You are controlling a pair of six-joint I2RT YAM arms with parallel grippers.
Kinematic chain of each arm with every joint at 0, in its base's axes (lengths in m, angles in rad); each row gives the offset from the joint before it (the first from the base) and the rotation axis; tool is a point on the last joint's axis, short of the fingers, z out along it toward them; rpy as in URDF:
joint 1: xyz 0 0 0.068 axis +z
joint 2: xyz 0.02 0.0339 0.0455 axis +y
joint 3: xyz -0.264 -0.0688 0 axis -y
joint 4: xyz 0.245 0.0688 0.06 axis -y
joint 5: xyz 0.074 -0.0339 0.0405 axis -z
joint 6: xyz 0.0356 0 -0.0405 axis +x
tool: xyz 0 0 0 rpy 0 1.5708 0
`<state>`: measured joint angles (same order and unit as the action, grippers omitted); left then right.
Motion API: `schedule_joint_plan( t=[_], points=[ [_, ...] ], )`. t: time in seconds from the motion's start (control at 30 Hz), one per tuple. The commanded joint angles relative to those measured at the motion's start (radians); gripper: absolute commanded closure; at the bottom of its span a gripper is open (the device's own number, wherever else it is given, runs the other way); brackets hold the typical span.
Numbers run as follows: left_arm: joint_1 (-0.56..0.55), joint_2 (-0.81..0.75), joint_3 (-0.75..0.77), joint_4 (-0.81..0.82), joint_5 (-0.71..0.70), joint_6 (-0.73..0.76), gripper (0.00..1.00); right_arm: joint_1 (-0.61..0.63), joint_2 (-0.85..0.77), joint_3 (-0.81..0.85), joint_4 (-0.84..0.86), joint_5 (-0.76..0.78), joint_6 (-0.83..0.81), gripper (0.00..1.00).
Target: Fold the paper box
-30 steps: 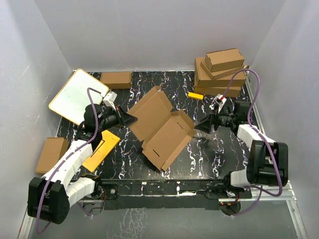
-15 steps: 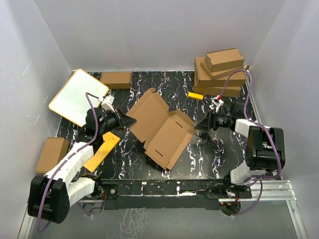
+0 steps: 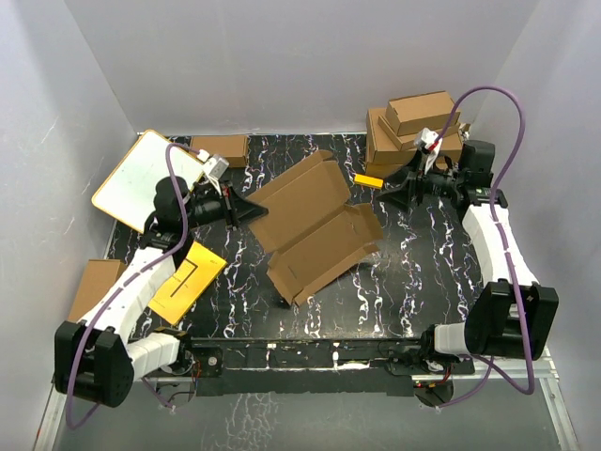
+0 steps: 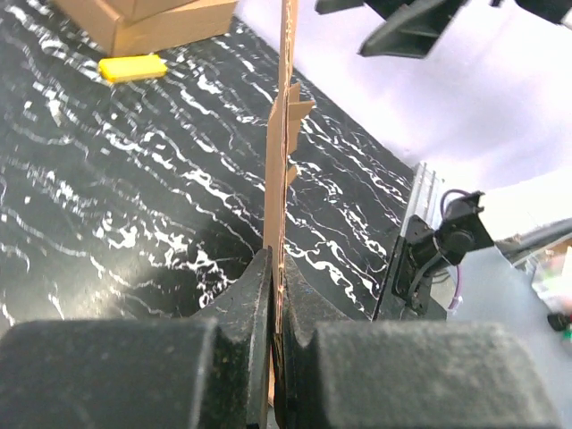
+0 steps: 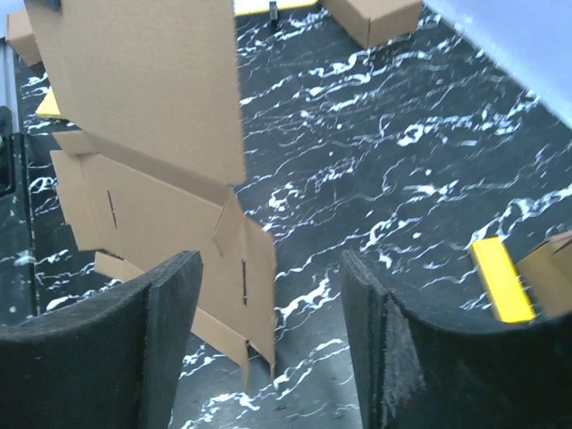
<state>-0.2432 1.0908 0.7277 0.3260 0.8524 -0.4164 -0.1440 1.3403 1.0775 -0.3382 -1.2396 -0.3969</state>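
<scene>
1. The paper box (image 3: 315,225) is in the middle of the table (image 3: 413,282), opened out as a wide brown cardboard sheet with flaps and slits. It is creased along its length, so that its back panel is angled against the front one.
2. The left gripper (image 3: 246,209) is at the sheet's left edge, with its jaws pressed together on the cardboard.
3. The left wrist view shows this grip closely. The sheet (image 4: 279,170) stands edge-on and upright, and it is pinched between the two black fingers of the left gripper (image 4: 275,273) with no gap on either side.
4. The right gripper (image 3: 392,188) hangs at the back right, near the box's right end but apart from it. It is just in front of the stack of boxes (image 3: 418,136) and beside the small yellow block (image 3: 367,180).
5. In the right wrist view the right gripper (image 5: 268,277) has its jaws spread wide and nothing is between them. The box (image 5: 143,80) lies beyond the fingertips, with one panel raised over a lower panel that has slits.
6. The yellow card (image 3: 188,280) lies flat at the front left, under the left arm. The white board (image 3: 146,178) with an orange rim leans at the back left.
</scene>
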Motion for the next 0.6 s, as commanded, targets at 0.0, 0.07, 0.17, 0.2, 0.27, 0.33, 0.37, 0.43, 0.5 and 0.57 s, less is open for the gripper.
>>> schedule_joint_plan(
  t=[0.0, 0.07, 0.17, 0.2, 0.27, 0.33, 0.37, 0.43, 0.5, 0.57],
  points=[
    [0.021, 0.071, 0.101, 0.040, 0.218, 0.064, 1.00, 0.001, 0.014, 0.078, -0.045, -0.063, -0.133, 0.36],
    [0.025, 0.111, 0.128, 0.075, 0.279, 0.059, 1.00, 0.001, 0.025, 0.096, -0.082, -0.087, -0.160, 0.38],
    [0.025, 0.175, 0.158, 0.085, 0.337, 0.086, 1.00, 0.000, 0.031, 0.131, -0.170, -0.107, -0.240, 0.38],
    [0.025, 0.186, 0.139, 0.148, 0.355, 0.056, 1.00, 0.001, 0.031, 0.135, -0.187, -0.104, -0.260, 0.38],
    [0.026, 0.182, 0.062, 0.349, 0.369, -0.033, 1.00, 0.001, 0.029, 0.130, -0.203, -0.093, -0.301, 0.41],
    [0.027, 0.166, 0.002, 0.473, 0.365, -0.054, 1.00, 0.001, 0.037, 0.114, -0.212, -0.097, -0.334, 0.48],
    [0.027, 0.159, -0.009, 0.469, 0.364, -0.033, 1.00, 0.005, 0.044, 0.114, -0.230, -0.099, -0.366, 0.52],
    [0.027, 0.140, -0.003, 0.359, 0.357, 0.069, 1.00, 0.012, 0.065, 0.124, -0.296, -0.103, -0.444, 0.59],
    [0.027, 0.106, 0.006, 0.223, 0.338, 0.177, 1.00, 0.022, 0.084, 0.138, -0.390, -0.110, -0.549, 0.60],
    [0.028, 0.071, -0.002, 0.175, 0.323, 0.227, 1.00, 0.039, 0.097, 0.138, -0.468, -0.114, -0.651, 0.59]
  ],
)
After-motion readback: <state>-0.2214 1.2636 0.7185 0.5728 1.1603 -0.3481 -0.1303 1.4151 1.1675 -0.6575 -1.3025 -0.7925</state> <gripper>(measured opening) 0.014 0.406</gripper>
